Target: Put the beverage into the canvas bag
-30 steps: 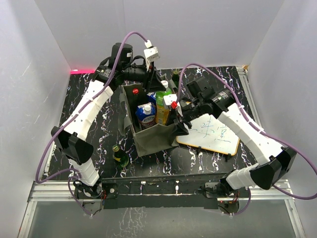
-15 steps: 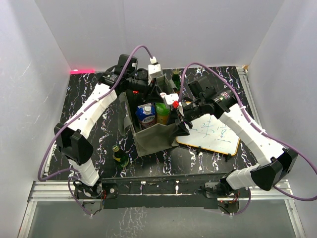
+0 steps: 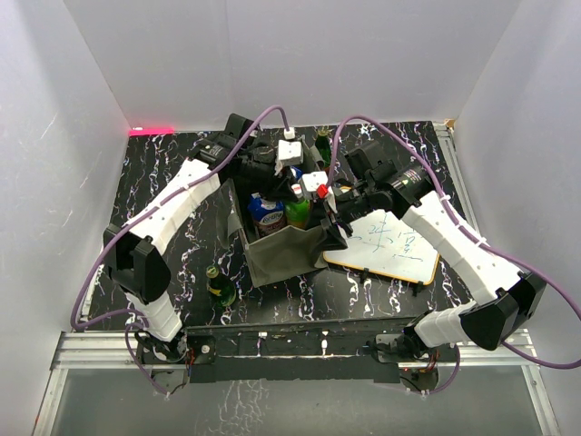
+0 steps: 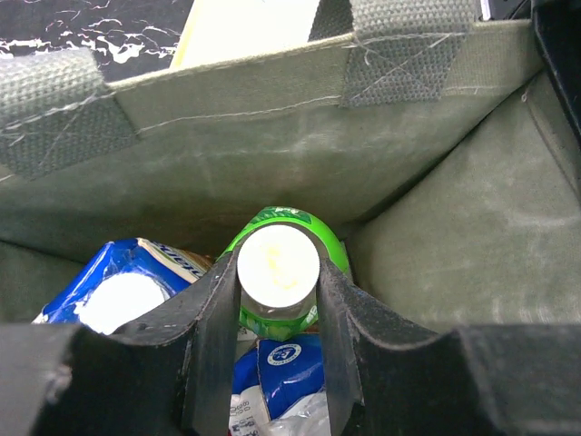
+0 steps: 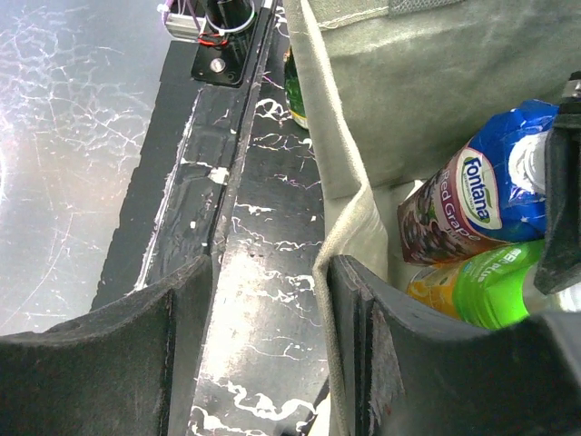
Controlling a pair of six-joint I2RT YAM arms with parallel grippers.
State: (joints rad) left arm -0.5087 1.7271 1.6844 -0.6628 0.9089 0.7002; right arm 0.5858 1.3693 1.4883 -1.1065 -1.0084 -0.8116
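The left gripper [image 4: 278, 277] is clamped on the neck of the beverage [image 4: 289, 221], a green bottle with a white cap, with one finger on each side just under the cap. The bottle stands upright inside the canvas bag [image 4: 272, 163], close to one of the bag's walls, and a blue carton [image 4: 127, 291] touches it on one side. Whether its base rests on the bag's floor cannot be seen. The right gripper [image 5: 268, 350] sits at the bag's corner nearest the whiteboard [image 3: 390, 241]. Its jaws are spread, and the bag's rim runs between them, close against one finger and apparently not pinched. The step in hand, by judgement, is the final lowering and release. Procedure: keep the bottle vertical and lower it until its base bears on the bag's floor. Then part the fingers only enough to clear the cap and lift straight up out of the bag. A sideways exit risks catching the soft wall or tipping the bottle onto the carton. The right arm should stay at the rim until the left arm has cleared the bag. Compared with the top view one second ago, the left wrist has moved mostly downward, with little sideways travel. The bottle rode higher in the bag's mouth then and now sits lower beside the carton. The right gripper is at the same corner of the bag.
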